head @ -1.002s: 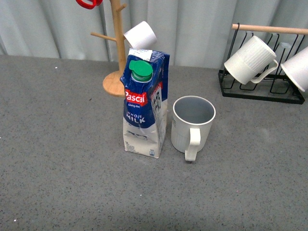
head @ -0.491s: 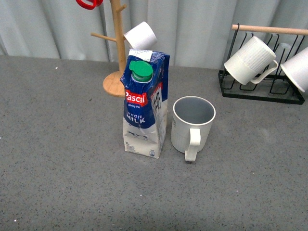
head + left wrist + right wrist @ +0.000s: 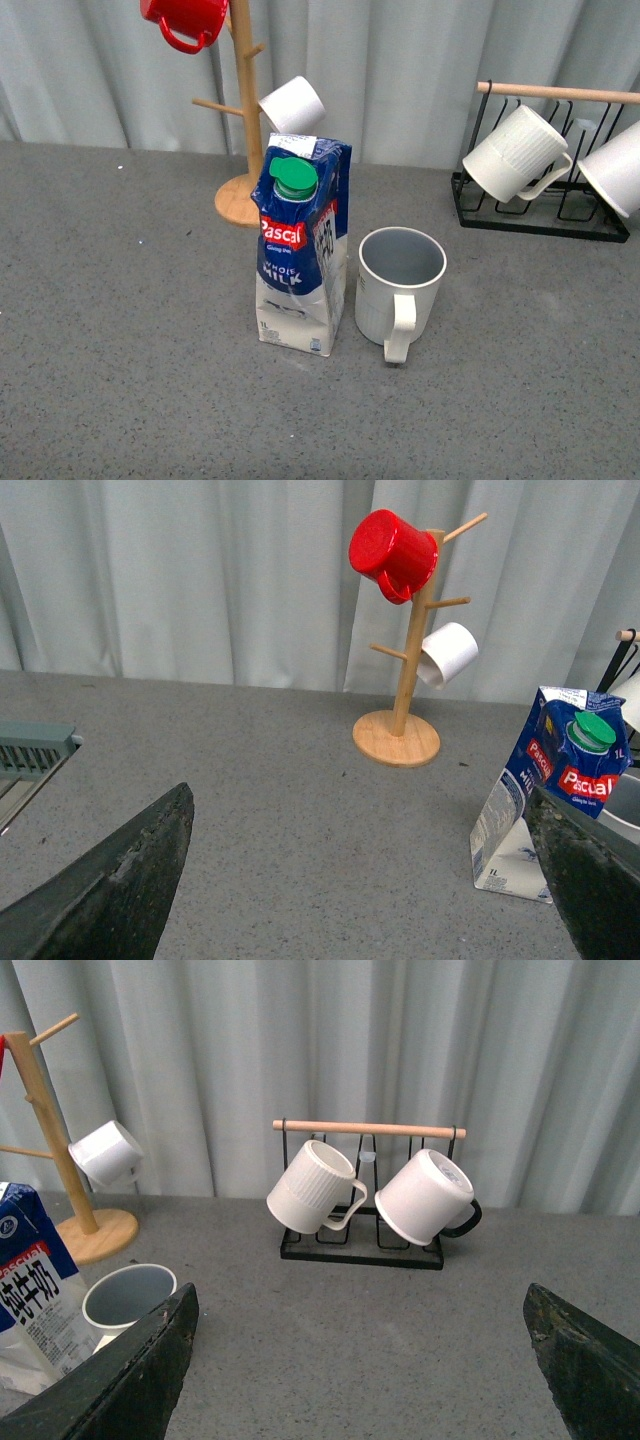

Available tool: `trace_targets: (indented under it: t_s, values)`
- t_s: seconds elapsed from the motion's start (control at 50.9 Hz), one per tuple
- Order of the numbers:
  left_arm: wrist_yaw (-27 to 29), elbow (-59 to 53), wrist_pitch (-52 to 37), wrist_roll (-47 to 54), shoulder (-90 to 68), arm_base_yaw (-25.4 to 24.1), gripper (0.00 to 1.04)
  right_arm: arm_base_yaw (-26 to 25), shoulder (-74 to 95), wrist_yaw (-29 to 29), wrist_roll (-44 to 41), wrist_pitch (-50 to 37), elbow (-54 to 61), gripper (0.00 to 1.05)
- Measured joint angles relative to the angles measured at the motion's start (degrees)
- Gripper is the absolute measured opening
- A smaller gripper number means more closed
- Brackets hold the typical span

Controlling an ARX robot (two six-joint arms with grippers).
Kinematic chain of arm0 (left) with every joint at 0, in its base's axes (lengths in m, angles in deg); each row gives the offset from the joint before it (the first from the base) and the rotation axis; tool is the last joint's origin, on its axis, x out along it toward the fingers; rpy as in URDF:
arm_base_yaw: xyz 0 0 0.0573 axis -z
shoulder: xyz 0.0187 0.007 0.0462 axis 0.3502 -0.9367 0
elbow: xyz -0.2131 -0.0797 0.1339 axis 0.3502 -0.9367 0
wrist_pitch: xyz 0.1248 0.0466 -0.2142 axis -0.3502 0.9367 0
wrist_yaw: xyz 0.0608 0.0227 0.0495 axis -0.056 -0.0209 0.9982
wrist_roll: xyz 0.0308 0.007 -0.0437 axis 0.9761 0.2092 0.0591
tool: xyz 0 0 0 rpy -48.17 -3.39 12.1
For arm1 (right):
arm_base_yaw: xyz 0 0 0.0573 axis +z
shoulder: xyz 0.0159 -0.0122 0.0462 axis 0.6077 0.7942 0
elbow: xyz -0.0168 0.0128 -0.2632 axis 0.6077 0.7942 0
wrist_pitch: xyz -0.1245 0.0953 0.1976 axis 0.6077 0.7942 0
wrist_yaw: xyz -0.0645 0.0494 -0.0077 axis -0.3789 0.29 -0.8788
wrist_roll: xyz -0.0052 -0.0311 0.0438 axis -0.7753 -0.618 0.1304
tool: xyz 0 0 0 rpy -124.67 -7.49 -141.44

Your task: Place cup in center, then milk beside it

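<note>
i see the milk (image 3: 299,255), blue-and-white carton with green cap, upright mid-table, long axis vertical, logo face toward the camera. the cup (image 3: 400,278) stands just beside it, handle toward me. both grippers' fingers apart, holding nothing.

The table (image 3: 120,330) was matt grey and speckled. The milk (image 3: 300,250) was a glossy printed carton with a smooth green plastic cap (image 3: 294,176). The cup (image 3: 400,275) looked like smooth, satin ceramic. The tree (image 3: 243,110) was pale wood, the rack (image 3: 540,215) black wire.
</note>
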Motion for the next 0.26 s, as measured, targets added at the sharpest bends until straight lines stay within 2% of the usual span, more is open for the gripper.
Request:
trace_targets:
  t_s: [0.255]
  values:
    - [0.0, 0.0, 0.0, 0.0, 0.0, 0.0, 0.98, 0.0, 0.0, 0.0, 0.0, 0.0, 0.0, 0.95]
